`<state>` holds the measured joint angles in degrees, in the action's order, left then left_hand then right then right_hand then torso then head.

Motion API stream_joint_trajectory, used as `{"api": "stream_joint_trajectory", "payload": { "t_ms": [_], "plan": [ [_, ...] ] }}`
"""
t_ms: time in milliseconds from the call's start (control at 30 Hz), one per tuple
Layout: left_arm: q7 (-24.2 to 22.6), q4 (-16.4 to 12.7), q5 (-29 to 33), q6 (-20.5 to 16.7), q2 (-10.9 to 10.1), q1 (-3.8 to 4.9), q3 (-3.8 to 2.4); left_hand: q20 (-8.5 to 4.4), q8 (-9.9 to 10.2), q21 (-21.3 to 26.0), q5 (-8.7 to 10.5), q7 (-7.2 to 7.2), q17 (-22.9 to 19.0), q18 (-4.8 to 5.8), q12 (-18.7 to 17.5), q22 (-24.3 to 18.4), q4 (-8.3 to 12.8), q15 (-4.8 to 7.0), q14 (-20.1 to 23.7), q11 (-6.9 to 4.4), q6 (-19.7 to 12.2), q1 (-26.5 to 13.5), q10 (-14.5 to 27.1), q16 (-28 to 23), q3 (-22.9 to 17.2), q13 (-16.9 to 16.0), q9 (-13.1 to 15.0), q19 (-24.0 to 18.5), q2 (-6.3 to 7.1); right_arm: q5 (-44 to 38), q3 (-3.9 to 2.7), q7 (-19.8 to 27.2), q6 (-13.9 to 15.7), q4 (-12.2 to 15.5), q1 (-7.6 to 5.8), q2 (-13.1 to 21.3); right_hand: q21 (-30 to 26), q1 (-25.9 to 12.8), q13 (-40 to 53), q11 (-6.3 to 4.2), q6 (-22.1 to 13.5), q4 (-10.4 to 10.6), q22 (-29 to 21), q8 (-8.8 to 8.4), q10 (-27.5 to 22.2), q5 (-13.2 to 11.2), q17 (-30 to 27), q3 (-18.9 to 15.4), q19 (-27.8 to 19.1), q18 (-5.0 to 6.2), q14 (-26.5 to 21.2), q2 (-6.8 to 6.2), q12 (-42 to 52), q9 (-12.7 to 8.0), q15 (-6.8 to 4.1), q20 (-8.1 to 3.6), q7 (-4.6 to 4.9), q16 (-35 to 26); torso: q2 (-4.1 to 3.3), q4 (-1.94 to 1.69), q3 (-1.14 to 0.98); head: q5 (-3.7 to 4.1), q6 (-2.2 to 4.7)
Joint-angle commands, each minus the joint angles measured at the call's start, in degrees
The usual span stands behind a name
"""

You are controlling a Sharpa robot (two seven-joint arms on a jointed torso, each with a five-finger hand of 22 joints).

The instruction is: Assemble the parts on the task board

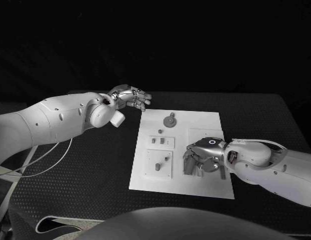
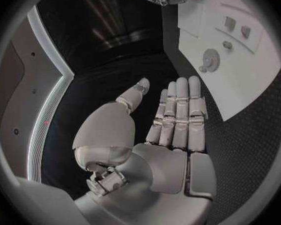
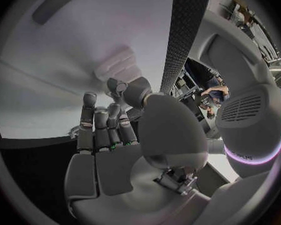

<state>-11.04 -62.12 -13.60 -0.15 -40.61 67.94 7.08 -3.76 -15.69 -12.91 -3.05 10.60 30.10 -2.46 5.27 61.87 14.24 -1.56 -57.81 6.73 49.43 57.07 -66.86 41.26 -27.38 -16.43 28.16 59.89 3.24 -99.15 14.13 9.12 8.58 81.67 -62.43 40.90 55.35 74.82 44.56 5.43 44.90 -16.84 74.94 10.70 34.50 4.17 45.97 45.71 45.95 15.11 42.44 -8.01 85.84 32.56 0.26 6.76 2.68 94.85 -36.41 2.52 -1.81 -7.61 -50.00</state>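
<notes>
While your right hand (image 1: 202, 159) works fingers-down on the task board (image 1: 199, 120) near its right edge, whether it grips a part is hidden. Next, judge seating before lifting. Left hand (image 1: 130, 97) hangs flat, fingers released, off the board's far left corner.

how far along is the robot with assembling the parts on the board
Early, it seems. Done: I can't confirm any part is seated. In hand: the right robot hand is down over the board; whether it holds a part is hidden. The left robot hand hovers open off the board. Left: the gear and small parts lie untouched.
</notes>
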Motion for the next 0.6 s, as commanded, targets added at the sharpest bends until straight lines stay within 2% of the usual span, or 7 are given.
{"api": "stream_joint_trajectory", "payload": {
  "t_ms": [33, 433, 567, 600],
  "plan": [
    [-0.31, -0.15, -0.09, 0.35, 0.03, 0.06, -0.03, 0.08, -0.11, 0.33, 0.01, -0.04, 0.07, -0.54, -0.27, 0.09, -0.23, -0.45, -0.02, 0.15, -0.52, -0.18, 0.43, -0.30, 0.19, 0.06, -0.07, -0.09, 0.25, -0.65, 0.00, 0.30, 1.06, 0.40, 0.12, -0.27, -0.27, 0.37, -0.06, 0.08, -2.79, 0.09, 0.81, -0.37, -0.23, -0.26, -0.07, 0.41, -0.28, -0.11, -0.34, -0.02, -0.21, -0.82, 0.08, 0.13, -2.33, 1.29, -0.01, 0.00, -0.01, 0.00, 0.00],
    [-0.27, -0.14, -0.11, 0.28, -0.01, 0.06, -0.03, 0.08, -0.13, 0.35, 0.01, -0.04, 0.10, -0.54, -0.27, 0.10, -0.20, -0.45, -0.02, 0.15, -0.54, -0.13, 0.43, -0.32, 0.18, 0.06, -0.07, -0.10, 0.27, -0.87, 0.00, 0.21, 2.57, 0.63, 0.12, -0.03, -0.24, 0.65, -0.13, 0.18, -3.95, 0.10, 0.81, -0.47, -0.25, -0.25, -0.19, 0.60, -0.23, -0.11, -0.35, -0.17, -0.18, -1.23, 0.20, 0.15, -2.80, 1.33, -0.01, -0.02, 0.00, 0.03, 0.00],
    [-0.24, -0.14, -0.11, 0.35, -0.02, 0.06, -0.03, 0.08, -0.14, 0.35, 0.01, -0.04, 0.11, -0.54, -0.27, 0.11, -0.19, -0.45, -0.02, 0.15, -0.54, -0.11, 0.43, -0.33, 0.18, 0.06, -0.07, -0.09, 0.27, -0.90, 0.00, 0.31, 3.38, 0.76, 0.12, 0.09, -0.19, 0.79, -0.21, 0.27, -6.07, 0.14, 0.80, -0.97, -0.23, -0.26, -0.29, 0.81, -0.09, -0.11, -0.28, -0.34, -0.15, -1.79, 0.29, 0.16, -3.79, 1.35, 0.00, 0.00, 0.00, -0.03, 0.00],
    [-0.24, -0.13, -0.11, 0.31, -0.02, 0.06, -0.03, 0.08, -0.14, 0.35, 0.01, -0.04, 0.12, -0.54, -0.27, 0.11, -0.19, -0.45, -0.02, 0.15, -0.54, -0.11, 0.43, -0.33, 0.18, 0.06, -0.07, -0.09, 0.27, -0.90, 0.00, 0.38, 3.62, 0.79, 0.11, 0.10, -0.19, 0.79, -0.21, 0.27, -6.09, 0.13, 0.80, -0.97, -0.23, -0.26, -0.29, 0.82, -0.09, -0.11, -0.28, -0.35, -0.15, -1.79, 0.29, 0.16, -3.79, 1.35, -0.01, -0.03, 0.00, -0.01, 0.00]
  ]
}}
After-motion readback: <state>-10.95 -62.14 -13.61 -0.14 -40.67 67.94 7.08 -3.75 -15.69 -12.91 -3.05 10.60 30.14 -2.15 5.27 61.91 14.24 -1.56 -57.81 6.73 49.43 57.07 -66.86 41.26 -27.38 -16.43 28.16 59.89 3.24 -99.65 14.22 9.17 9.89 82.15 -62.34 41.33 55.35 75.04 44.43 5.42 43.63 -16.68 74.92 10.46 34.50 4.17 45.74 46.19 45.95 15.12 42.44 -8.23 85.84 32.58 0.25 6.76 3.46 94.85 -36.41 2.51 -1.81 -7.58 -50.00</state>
